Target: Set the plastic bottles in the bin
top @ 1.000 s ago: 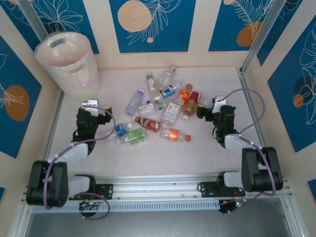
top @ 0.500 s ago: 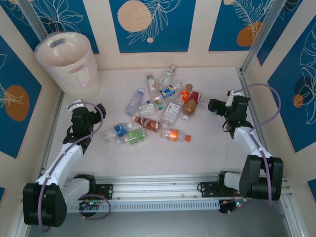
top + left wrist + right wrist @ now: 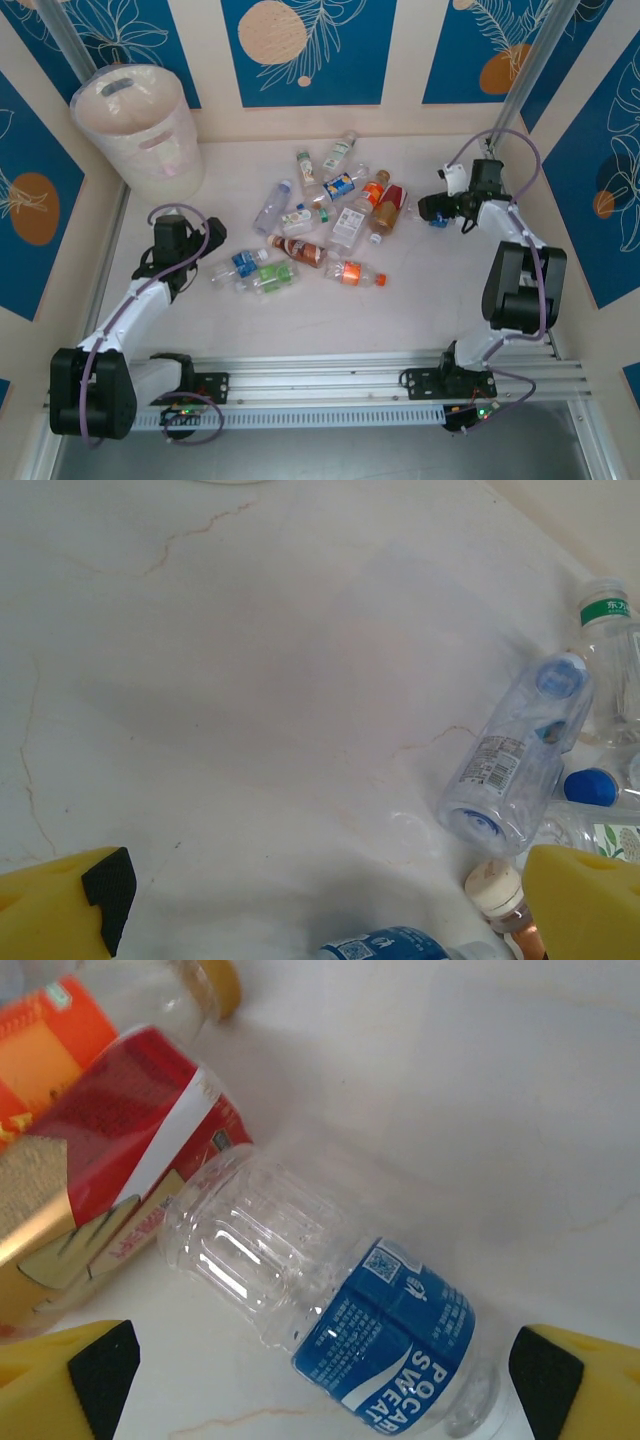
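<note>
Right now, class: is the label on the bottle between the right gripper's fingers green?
No, the bottle lying between the right gripper's open fingers wears a blue label with white lettering.

Plastic bottles [image 3: 347, 227] clutter table [image 3: 420, 310] ctr; near strip & far-left lane by bin [image 3: 150, 140] open.

The bottles [image 3: 330, 1320] are clear, shiny plastic with glossy labels. The bin [image 3: 150, 165] is cloudy, see-through plastic. The table [image 3: 250, 660] looks smooth and pale like stone, with thin lines. The rail [image 3: 330, 368] is grey metal.
</note>
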`<state>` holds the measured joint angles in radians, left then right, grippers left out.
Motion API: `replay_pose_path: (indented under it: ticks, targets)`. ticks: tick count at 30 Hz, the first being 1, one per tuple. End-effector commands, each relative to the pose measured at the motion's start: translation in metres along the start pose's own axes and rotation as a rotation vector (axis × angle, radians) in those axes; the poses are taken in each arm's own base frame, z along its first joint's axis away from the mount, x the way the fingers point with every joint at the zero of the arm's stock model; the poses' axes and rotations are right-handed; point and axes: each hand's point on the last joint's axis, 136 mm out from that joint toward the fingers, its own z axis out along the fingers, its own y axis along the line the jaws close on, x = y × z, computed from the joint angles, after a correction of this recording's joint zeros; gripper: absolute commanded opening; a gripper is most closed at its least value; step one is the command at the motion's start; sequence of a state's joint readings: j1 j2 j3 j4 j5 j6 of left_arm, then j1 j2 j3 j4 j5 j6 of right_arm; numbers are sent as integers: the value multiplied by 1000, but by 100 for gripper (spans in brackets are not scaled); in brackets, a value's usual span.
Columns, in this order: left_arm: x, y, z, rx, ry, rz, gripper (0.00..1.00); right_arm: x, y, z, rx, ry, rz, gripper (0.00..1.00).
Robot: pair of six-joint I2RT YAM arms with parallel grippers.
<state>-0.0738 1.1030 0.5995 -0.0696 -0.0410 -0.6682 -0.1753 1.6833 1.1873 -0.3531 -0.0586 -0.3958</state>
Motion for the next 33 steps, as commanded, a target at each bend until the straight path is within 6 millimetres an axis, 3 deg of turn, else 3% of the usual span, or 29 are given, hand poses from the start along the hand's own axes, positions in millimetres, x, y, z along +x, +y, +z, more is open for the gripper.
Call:
replay_pose_path:
  ticks: [1, 12, 17, 28, 33]
  targets:
    - [-11, -6, -4, 12, -18, -19, 100, 22, 11, -2, -120, 143, -169, 97]
    - [-13, -1, -8, -8, -38, -28, 100, 52, -25, 33, -100, 307, -437, 97]
    - [-14, 0, -12, -11, -50, -19, 100, 53, -35, 50, -59, 273, -465, 87]
    - [-10, 3, -9, -18, -37, -10, 100, 58, -30, 75, -29, 230, -575, 74]
    - [-9, 3, -9, -17, -32, -4, 100, 58, -26, 73, -29, 229, -581, 61]
